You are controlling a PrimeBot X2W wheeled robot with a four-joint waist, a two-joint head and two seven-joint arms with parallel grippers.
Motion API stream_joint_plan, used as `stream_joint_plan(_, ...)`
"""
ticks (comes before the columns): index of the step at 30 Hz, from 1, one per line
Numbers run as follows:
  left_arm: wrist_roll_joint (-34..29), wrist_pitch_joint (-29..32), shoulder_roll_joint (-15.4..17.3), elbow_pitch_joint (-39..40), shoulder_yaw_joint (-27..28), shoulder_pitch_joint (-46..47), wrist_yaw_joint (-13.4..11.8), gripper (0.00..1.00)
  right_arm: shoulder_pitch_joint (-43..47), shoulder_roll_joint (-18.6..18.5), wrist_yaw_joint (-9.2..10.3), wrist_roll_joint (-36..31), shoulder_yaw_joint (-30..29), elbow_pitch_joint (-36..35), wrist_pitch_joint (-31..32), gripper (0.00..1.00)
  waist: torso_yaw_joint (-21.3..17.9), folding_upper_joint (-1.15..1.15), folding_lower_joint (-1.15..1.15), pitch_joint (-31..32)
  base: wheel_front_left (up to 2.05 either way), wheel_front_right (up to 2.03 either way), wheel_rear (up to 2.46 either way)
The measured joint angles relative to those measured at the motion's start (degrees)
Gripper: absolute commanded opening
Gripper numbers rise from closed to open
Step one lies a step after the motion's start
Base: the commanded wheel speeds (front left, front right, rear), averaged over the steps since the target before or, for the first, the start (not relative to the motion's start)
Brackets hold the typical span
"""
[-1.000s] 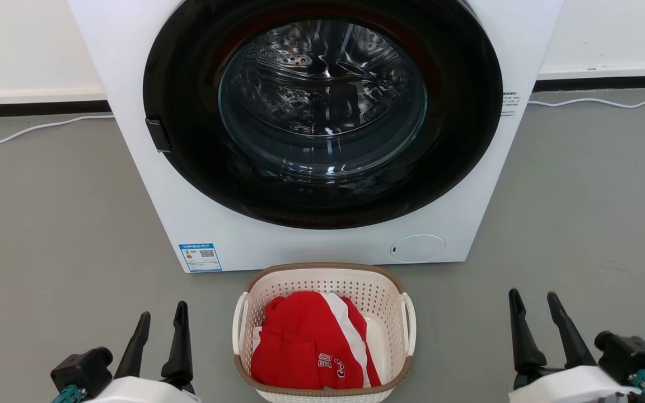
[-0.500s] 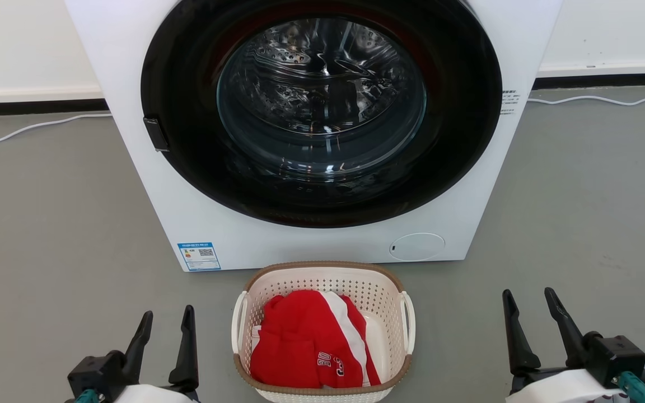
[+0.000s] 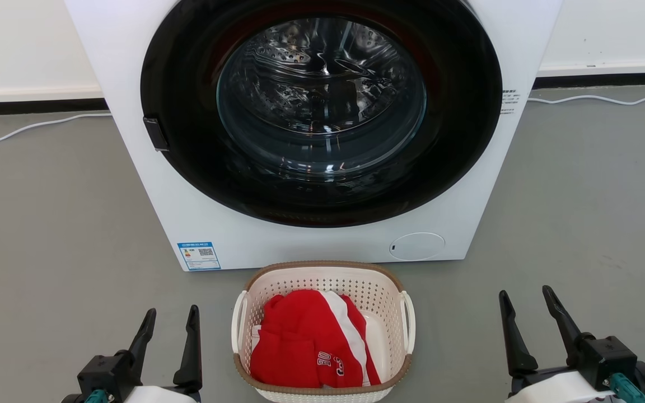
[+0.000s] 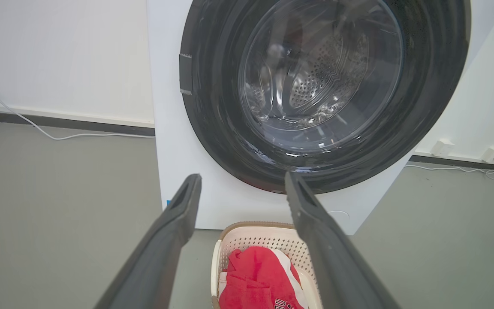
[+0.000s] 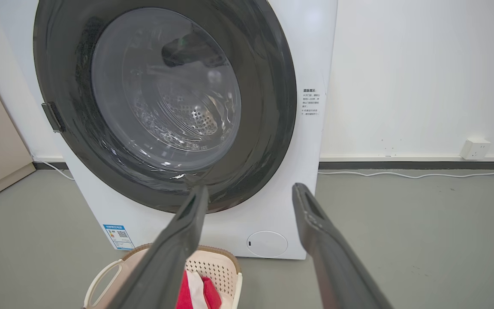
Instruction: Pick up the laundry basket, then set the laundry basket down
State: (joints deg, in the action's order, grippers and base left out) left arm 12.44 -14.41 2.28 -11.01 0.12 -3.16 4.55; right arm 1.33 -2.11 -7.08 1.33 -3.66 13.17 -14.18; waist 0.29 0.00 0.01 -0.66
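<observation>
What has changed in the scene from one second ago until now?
Both arms drifted slightly inward: the left gripper toward the laundry basket from its left, the right gripper from its right. Both stayed open and empty. The basket, the red garment inside it and the washer kept their places.

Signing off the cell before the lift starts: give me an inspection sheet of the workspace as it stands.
Surface: grey floor, no spills seen.
Job's things: laundry basket on the floor before the washer, holding a red and white garment.
Clutter: nothing seen.
Grippers: left gripper and right gripper open, flanking the basket, touching nothing.
Cables: one white cable left of the washer, another right, both on floor.
Surroundings: white wall, dark skirting, wall socket.
</observation>
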Motion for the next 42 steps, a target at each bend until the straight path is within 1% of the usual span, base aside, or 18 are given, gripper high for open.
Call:
stream_joint_plan(16, 0.0, -0.05, 0.01, -0.04, 0.01, 0.0, 0.02, 1.0, -0.06, -0.01, 0.0, -0.22, -0.49, 0.19, -0.01, 1.0, -0.19, 0.0, 0.0, -0.51, 0.0, 0.0, 0.0)
stream_joint_plan(25, -0.05, -0.05, 0.01, -0.2, -0.37, 0.26, 0.09, 1.0, -0.31, -0.02, 0.0, 2.56, -0.09, 0.57, -0.01, 1.0, 0.08, 0.0, 0.0, -2.78, 0.0, 0.0, 0.0)
stream_joint_plan(28, -0.71, -0.07, 0.01, -0.99, -0.79, 0.71, 0.45, 1.0, -0.57, -0.03, 0.0, 3.45, 0.13, 1.12, -0.01, 1.0, 0.23, 0.0, 0.0, -3.99, 0.0, 0.0, 0.0)
stream_joint_plan(35, -2.04, -0.24, 0.0, -4.53, -1.69, 6.71, 1.09, 1.0, -5.14, -0.23, 0.0, 4.65, 0.47, 5.26, -0.02, 1.0, 0.74, 0.0, 0.0, -8.32, 0.0, 0.0, 0.0)
stream_joint_plan(42, -2.89, -0.24, -0.1, -10.21, -2.27, 13.13, 2.02, 1.0, -11.51, -0.63, 0.0, 5.79, 0.38, 12.41, -0.02, 1.0, 1.25, 0.0, 0.0, -13.64, 0.0, 0.0, 0.0)
